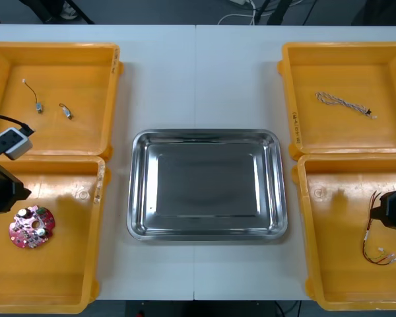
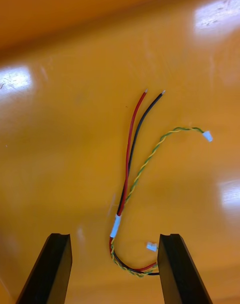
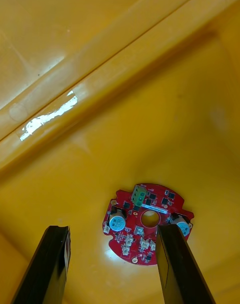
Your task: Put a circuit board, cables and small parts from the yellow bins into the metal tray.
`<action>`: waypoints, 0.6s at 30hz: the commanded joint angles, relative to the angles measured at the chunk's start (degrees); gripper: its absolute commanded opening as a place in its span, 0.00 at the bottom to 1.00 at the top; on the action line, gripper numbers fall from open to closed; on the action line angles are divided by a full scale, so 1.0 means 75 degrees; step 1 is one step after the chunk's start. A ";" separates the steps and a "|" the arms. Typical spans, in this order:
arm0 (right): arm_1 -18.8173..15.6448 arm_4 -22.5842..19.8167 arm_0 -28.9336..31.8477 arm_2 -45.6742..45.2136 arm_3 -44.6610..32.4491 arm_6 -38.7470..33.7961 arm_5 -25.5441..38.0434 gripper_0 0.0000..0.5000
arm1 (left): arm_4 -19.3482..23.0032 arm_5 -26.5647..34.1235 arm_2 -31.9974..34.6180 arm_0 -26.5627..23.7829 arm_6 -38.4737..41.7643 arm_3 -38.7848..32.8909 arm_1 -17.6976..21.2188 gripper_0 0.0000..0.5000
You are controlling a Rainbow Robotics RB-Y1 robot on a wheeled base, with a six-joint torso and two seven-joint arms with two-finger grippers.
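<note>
Board [image 3: 145, 223]: round, red, holed at the middle, flat on glossy yellow bin [image 3: 190, 124] floor, between left tool [image 3: 112, 229] fingers.
Cables [image 2: 131, 159]: thin red, black, twisted yellow-green, white plugs; between right tool [image 2: 115, 236] fingers.
Both tools: wide open, empty.
Tray [image 1: 208, 135]: shiny metal, between tools on bench [image 1: 158, 66].

Four yellow bins [image 1: 53, 47], one metal tray [image 1: 204, 135], one red circuit board [image 1: 32, 228]. Two small metal parts [image 1: 38, 108]. Two cables: blue-and-white cable [image 1: 343, 102] at 2 o'clock, red-and-yellow cable [image 1: 375, 249] at 4 o'clock.
</note>
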 commanded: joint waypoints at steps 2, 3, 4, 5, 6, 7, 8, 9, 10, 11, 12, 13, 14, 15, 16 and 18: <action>0.0495 0.0347 0.0188 -0.0252 -0.0201 -0.0729 0.0046 1.00 | 0.0084 -0.0287 -0.0320 0.0215 -0.0888 -0.0013 0.0545 1.00; 0.0518 0.0370 0.0200 -0.0264 -0.0201 -0.0834 0.0046 1.00 | 0.0084 -0.0322 -0.0355 0.0215 -0.0911 0.0010 0.0580 1.00; 0.0553 0.0370 0.0223 -0.0264 -0.0201 -0.1010 0.0046 1.00 | 0.0095 -0.0416 -0.0437 0.0215 -0.0946 0.0092 0.0616 1.00; 0.0588 0.0347 0.0258 -0.0252 -0.0201 -0.1127 0.0046 1.00 | 0.0119 -0.0521 -0.0508 0.0215 -0.0970 0.0174 0.0651 1.00; 0.0600 0.0347 0.0258 -0.0264 -0.0201 -0.1174 0.0046 1.00 | 0.0130 -0.0580 -0.0543 0.0227 -0.1005 0.0221 0.0662 1.00; 0.0623 0.0347 0.0282 -0.0264 -0.0201 -0.1221 0.0034 1.00 | 0.0130 -0.0720 -0.0637 0.0215 -0.1040 0.0303 0.0698 1.00; 0.0635 0.0370 0.0305 -0.0252 -0.0201 -0.1233 0.0034 1.00 | 0.0130 -0.0873 -0.0719 0.0215 -0.1087 0.0409 0.0709 1.00; 0.0647 0.0394 0.0317 -0.0264 -0.0201 -0.1256 0.0034 1.00 | 0.0130 -0.0978 -0.0812 0.0215 -0.1122 0.0491 0.0744 1.00; 0.0647 0.0394 0.0317 -0.0264 -0.0201 -0.1256 0.0034 1.00 | 0.0130 -0.0978 -0.0812 0.0215 -0.1122 0.0491 0.0744 1.00; 0.0647 0.0429 0.0364 -0.0264 -0.0201 -0.1291 0.0034 1.00 | 0.0142 -0.1142 -0.0930 0.0215 -0.1193 0.0608 0.0756 1.00; 0.0647 0.0429 0.0376 -0.0252 -0.0201 -0.1303 0.0034 1.00 | 0.0130 -0.1201 -0.0965 0.0215 -0.1228 0.0655 0.0768 1.00; 0.0647 0.0429 0.0411 -0.0264 -0.0201 -0.1326 0.0034 1.00 | 0.0130 -0.1259 -0.1023 0.0215 -0.1275 0.0702 0.0768 1.00; 0.0647 0.0429 0.0446 -0.0252 -0.0189 -0.1338 0.0034 1.00 | 0.0130 -0.1294 -0.1058 0.0215 -0.1310 0.0725 0.0780 1.00; 0.0647 0.0429 0.0469 -0.0264 -0.0201 -0.1361 0.0046 1.00 | 0.0119 -0.1318 -0.1094 0.0215 -0.1333 0.0737 0.0791 1.00; 0.0647 0.0417 0.0505 -0.0264 -0.0201 -0.1361 0.0034 1.00 | 0.0107 -0.1341 -0.1140 0.0215 -0.1345 0.0737 0.0815 1.00; 0.0647 0.0382 0.0563 -0.0252 -0.0201 -0.1408 0.0034 1.00 | 0.0095 -0.1388 -0.1234 0.0215 -0.1380 0.0760 0.0838 1.00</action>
